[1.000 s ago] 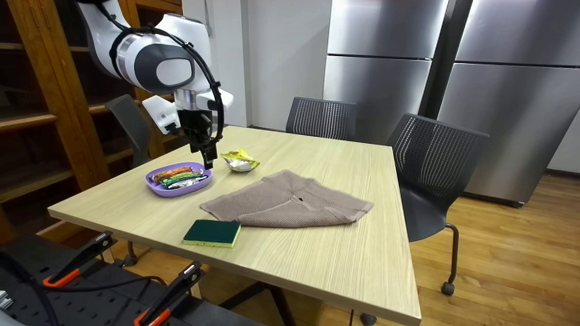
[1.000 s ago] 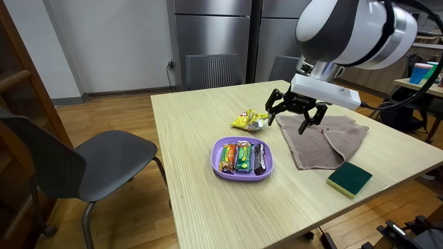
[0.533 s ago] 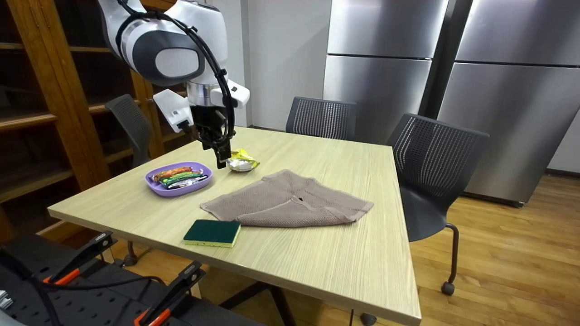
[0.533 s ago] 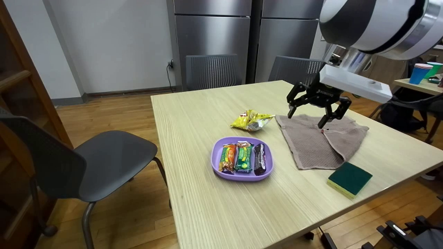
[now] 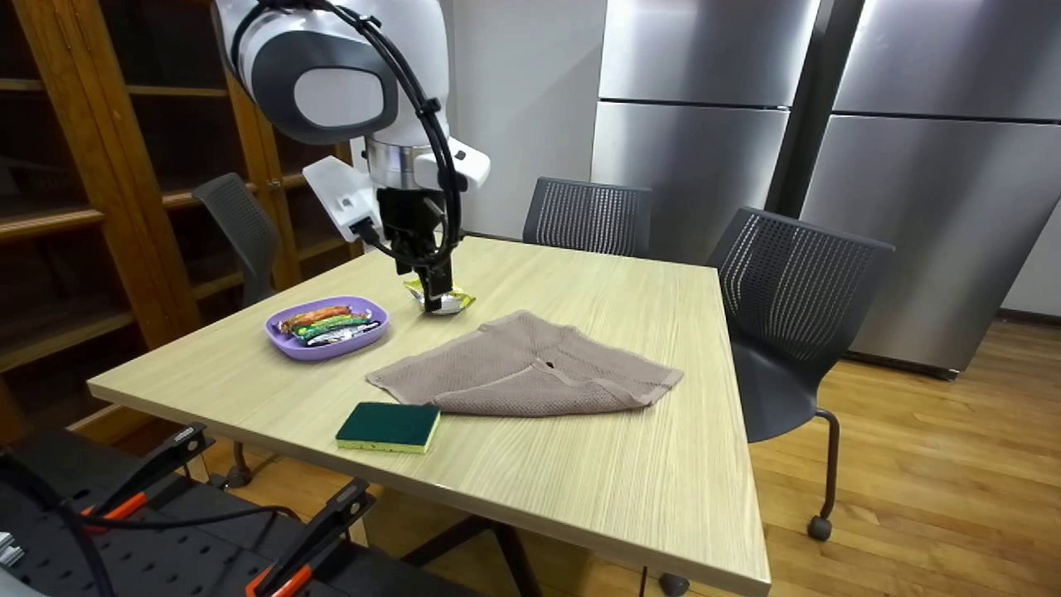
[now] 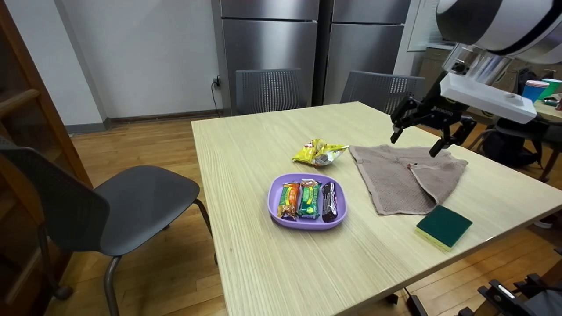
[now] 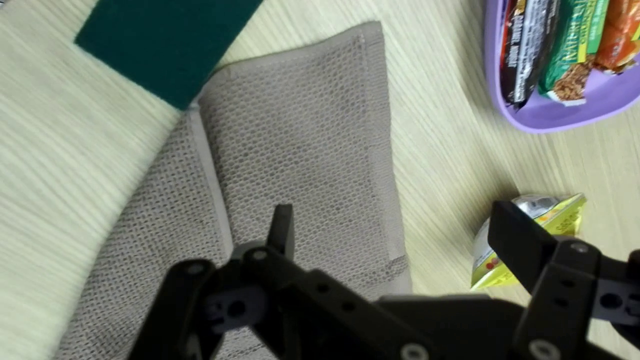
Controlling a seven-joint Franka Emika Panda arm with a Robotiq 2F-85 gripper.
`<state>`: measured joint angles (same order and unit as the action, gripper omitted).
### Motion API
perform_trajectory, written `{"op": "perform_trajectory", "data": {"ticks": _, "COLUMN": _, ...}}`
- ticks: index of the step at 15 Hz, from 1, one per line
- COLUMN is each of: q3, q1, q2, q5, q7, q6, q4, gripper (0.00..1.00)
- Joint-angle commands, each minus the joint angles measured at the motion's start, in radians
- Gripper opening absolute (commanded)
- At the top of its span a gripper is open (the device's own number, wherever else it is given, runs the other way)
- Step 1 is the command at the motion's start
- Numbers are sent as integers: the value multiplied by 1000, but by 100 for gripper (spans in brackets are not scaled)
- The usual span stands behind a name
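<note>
The black two-fingered pincer (image 6: 413,146) hung spread wide, holding nothing, above the taupe mesh-weave cloth (image 6: 386,188), which lay partly folded over on the pale wood-grain counter (image 6: 272,267). A rectangular green-and-yellow sponge (image 6: 443,226) sat right at the cloth's edge. Near the cloth but apart from it lay a crumpled yellow-and-silver foil packet (image 6: 318,152), partly hidden by the pincer in the wrist view. Near the packet, a rounded purple plastic tray (image 6: 307,224) carried three wrapped snack bars (image 6: 309,199), orange, green and dark brown. Dark grey chairs (image 6: 270,90) stood around the counter.
</note>
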<state>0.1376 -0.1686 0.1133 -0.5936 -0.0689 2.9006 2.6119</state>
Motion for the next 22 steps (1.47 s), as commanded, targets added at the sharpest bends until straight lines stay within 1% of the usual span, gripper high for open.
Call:
{"op": "perform_trajectory", "data": {"ticks": 1, "q3": -12, "q1": -10, "q2": 10, "q5": 0, "q7": -14, "q6": 0, "q4": -5, "gripper": 100}}
{"op": "perform_trajectory", "data": {"ticks": 3, "q3": -21, "q1": -21, "q2": 26, "q5": 1, "q7": -26, "q6": 0, "q4": -15, "gripper": 100}}
{"op": "perform_trajectory", "data": {"ticks": 18, "q3": -16, "q1": -24, "q2": 27, "q5": -6, "q7": -41, "q6": -2, "q4": -31, "gripper": 100}}
{"op": "perform_trajectory", "data": {"ticks": 22, "q3": -26, "q1": -25, "q2": 36, "q5": 10, "q7": -34, "q6": 1, "q4": -42, "gripper": 100}}
